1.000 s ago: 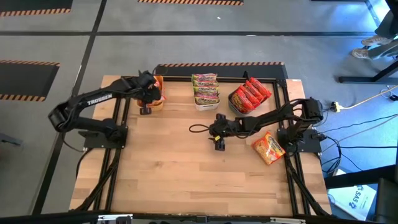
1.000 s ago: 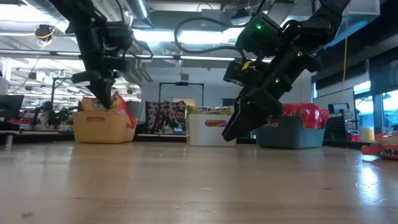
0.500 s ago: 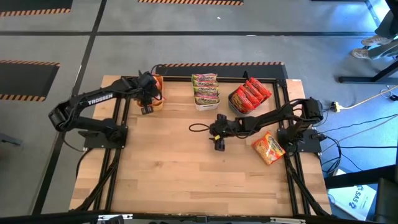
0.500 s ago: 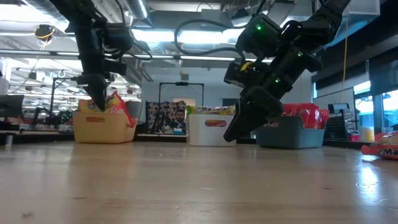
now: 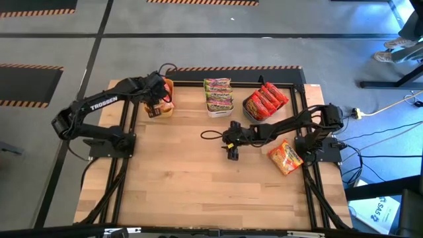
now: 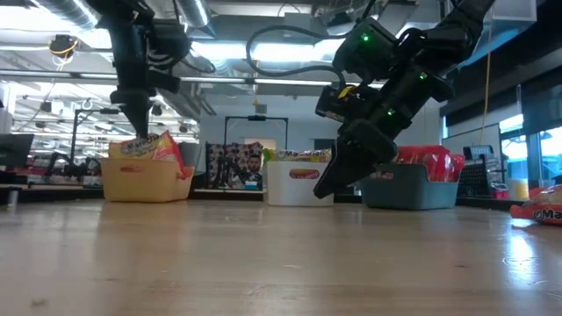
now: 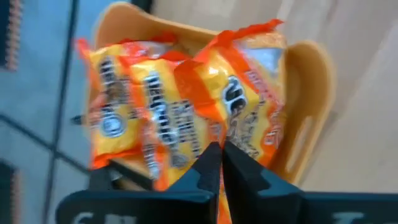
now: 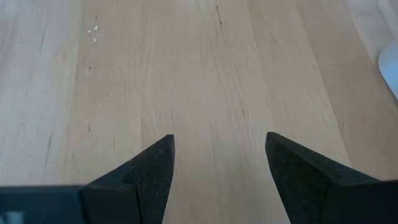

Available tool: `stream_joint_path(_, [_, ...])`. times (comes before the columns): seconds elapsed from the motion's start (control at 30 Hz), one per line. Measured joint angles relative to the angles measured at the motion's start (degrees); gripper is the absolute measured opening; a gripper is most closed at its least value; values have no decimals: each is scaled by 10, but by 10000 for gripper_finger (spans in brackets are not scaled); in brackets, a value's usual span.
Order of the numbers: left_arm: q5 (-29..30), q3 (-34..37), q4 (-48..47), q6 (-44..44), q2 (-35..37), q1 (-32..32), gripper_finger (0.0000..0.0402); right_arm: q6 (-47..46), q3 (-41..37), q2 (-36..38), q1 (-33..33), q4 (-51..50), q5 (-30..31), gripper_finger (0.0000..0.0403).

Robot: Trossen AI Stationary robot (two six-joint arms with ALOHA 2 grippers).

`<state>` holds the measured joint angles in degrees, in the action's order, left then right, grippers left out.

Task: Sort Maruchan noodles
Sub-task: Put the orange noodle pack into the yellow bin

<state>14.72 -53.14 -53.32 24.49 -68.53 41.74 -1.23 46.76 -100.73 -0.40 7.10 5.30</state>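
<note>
"TROSSEN" is printed on the left arm; its left claw, fingers pressed together on nothing, hangs over the yellow bin of orange Maruchan noodles at eleven o'clock; green packets at twelve; red packets at one; the right claw gapes wide above bare table at centre; one orange packet lies near the three o'clock edge.

We see the table from overhead and level from its edge; wrist cameras look closely past each tool, sharing it.
</note>
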Motion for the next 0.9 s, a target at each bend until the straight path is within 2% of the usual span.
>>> stream_joint_path(0.07, [-26, 9, 3, 1, 0, 2, 13, 0, 0, 0, 0, 0, 0, 238])
stream_joint_path(0.23, [-18, 11, 11, -14, 0, 3, 41, 0, 0, 0, 0, 0, 0, 238])
stream_joint_path(0.6, [-23, 19, 23, -30, 0, 11, 142, 5, 0, 0, 1, 0, -19, 238])
stream_joint_path(0.8, [-41, 51, 75, -23, -6, 40, 150, 16, 0, 0, 1, 3, -19, 238])
stream_joint_path(0.9, [-77, 54, 79, -24, -16, 55, 132, 16, 0, 0, 1, 5, -19, 238])
